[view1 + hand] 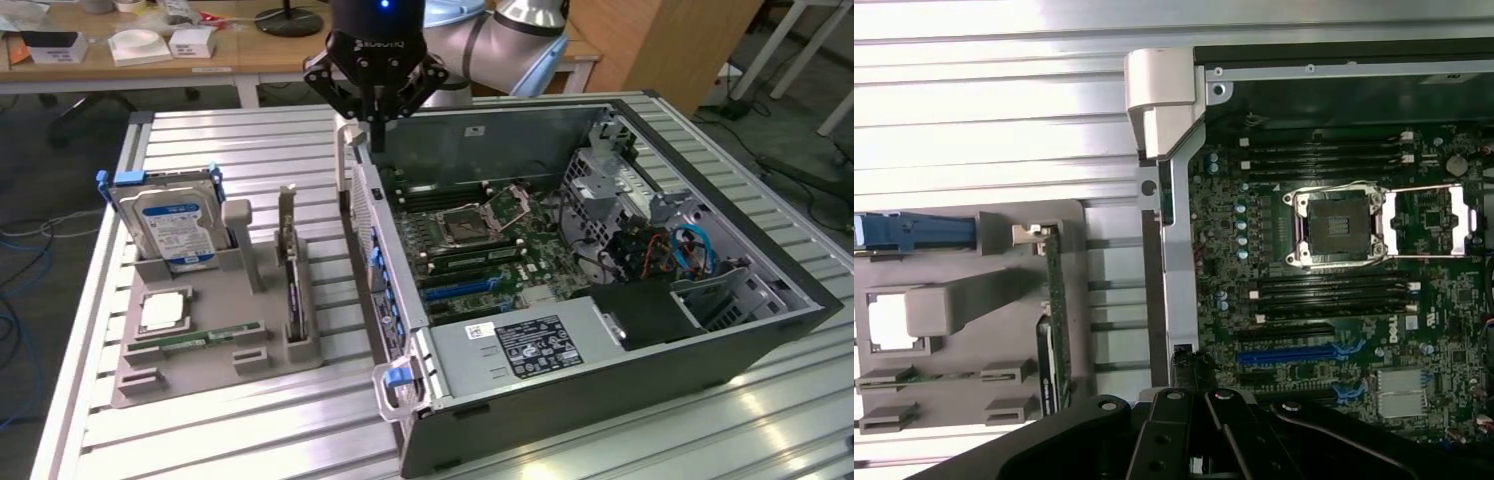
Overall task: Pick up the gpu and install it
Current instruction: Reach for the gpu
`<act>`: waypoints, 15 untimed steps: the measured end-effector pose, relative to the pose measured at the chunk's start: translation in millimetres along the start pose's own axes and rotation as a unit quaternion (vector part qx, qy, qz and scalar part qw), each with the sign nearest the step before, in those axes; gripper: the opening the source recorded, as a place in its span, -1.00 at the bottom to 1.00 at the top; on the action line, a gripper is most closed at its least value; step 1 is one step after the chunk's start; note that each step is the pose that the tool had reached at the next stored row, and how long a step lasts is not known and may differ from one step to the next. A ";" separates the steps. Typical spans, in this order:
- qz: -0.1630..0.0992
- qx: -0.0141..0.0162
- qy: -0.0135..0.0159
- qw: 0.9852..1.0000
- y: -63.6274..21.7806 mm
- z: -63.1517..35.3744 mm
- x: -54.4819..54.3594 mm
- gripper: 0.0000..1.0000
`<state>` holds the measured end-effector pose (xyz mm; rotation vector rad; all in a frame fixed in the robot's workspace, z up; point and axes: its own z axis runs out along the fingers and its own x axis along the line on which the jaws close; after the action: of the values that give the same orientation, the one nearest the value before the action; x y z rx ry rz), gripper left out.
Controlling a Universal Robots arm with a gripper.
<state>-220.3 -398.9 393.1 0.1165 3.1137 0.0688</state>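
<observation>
The gpu (pixel 291 272) is a thin dark card standing on edge in a slot of the grey holder (pixel 214 365), with its metal bracket at the far end. In the wrist view the gpu (pixel 1055 318) appears edge-on as a narrow strip in the holder (pixel 964 300). My gripper (pixel 378 140) hangs above the rear corner of the open computer case (pixel 627 390), to the exterior view's right of the card and well above it. Its fingers are shut with nothing between them. The gripper's black linkage (pixel 1194 440) shows in the wrist view. The motherboard (pixel 487 250) lies exposed, with a blue slot (pixel 1294 353).
The holder also carries a silver hard drive with a blue label (pixel 167 225), a green RAM stick (pixel 200 337) and a square chip (pixel 162 312). The case wall (pixel 367 235) stands between holder and motherboard. A power supply (pixel 534 345) and a drive cage (pixel 627 190) sit inside the case.
</observation>
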 end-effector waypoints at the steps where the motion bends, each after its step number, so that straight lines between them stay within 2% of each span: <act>1: 0.000 0.000 0.000 1.000 -0.1 -0.1 1.3 -0.80; 9: 0.000 0.000 0.000 1.000 -0.8 -0.3 11.2 -0.80; 15: 0.000 0.000 0.002 1.000 -1.3 -0.5 17.4 -0.80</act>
<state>-237.7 -398.8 393.1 0.1170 3.1187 0.0687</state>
